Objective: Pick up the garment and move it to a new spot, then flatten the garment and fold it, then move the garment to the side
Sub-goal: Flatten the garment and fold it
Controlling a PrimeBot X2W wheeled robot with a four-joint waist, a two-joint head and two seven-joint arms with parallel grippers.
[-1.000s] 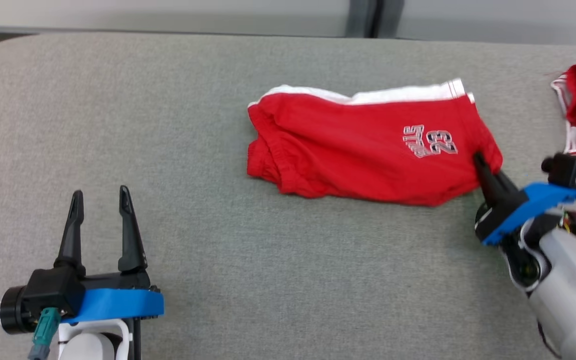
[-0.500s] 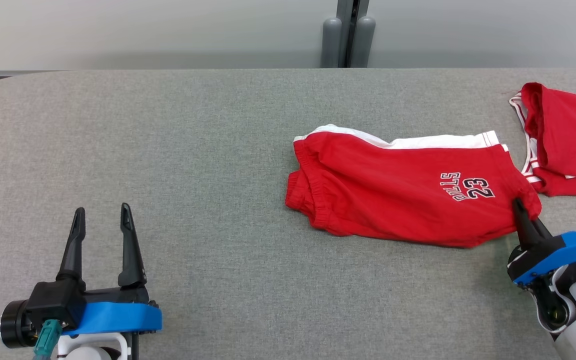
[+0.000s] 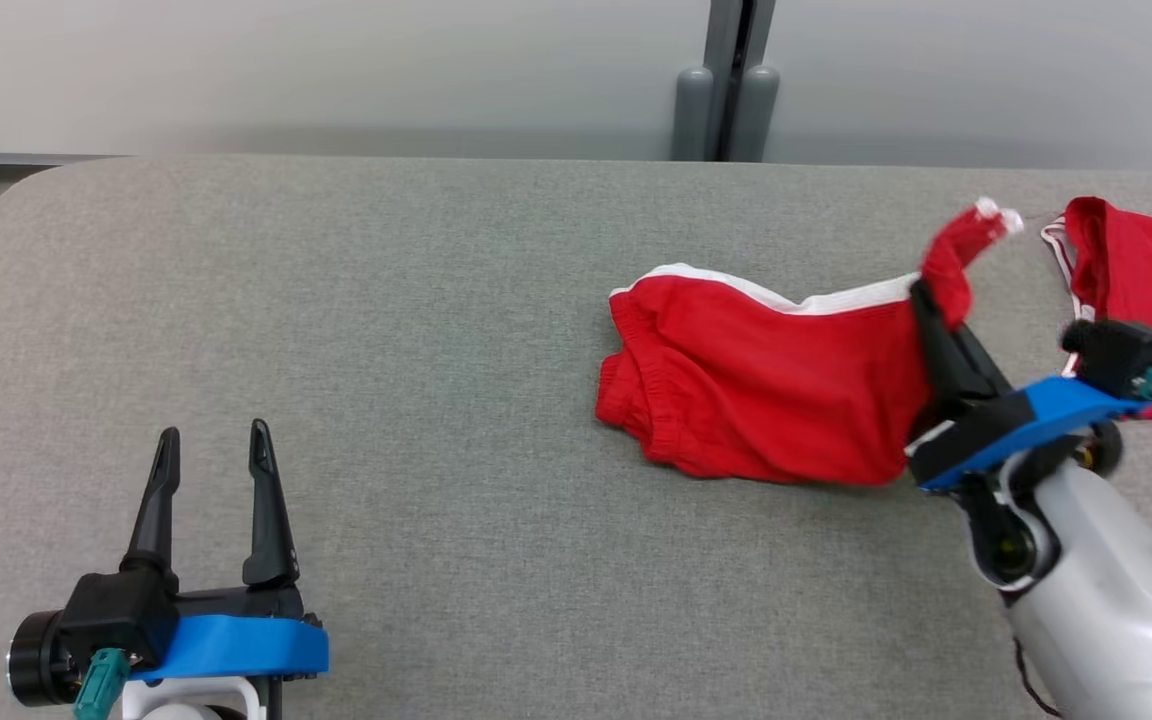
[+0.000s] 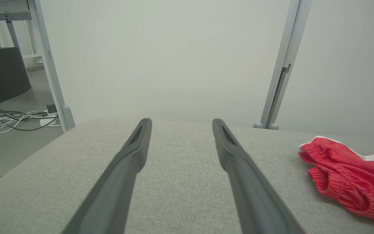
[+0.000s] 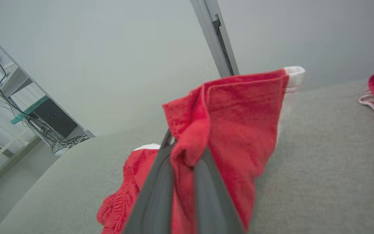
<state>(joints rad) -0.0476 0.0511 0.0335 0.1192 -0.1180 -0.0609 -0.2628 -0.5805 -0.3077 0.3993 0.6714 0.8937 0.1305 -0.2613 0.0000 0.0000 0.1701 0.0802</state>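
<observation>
The right gripper (image 3: 924, 298) is clenched on one corner of the red shorts (image 3: 766, 400), and this corner is raised from the grey table (image 3: 386, 300). In the right wrist view the pinched cloth stands up over the fingertips and falls down on both sides of them, so the grip seems to hold a fold of more than one layer. The rest of the shorts lies on the table, spreading away from this gripper toward its left, with the gathered end the farthest from it. The step in hand looks like folding the garment over onto itself. To do it well, I think the arm should carry the held end over to the left and lay it on the rest, with the far end staying on the table, because a fast pull on one corner could let the cloth slip out or drag it into a bunch. A second red garment (image 3: 1146, 270) lies near, on the right of this gripper, so the carry should go away from it, to the left. The left gripper (image 3: 214, 445) is released, its fingers spread apart over bare table, well apart from the shorts.
</observation>
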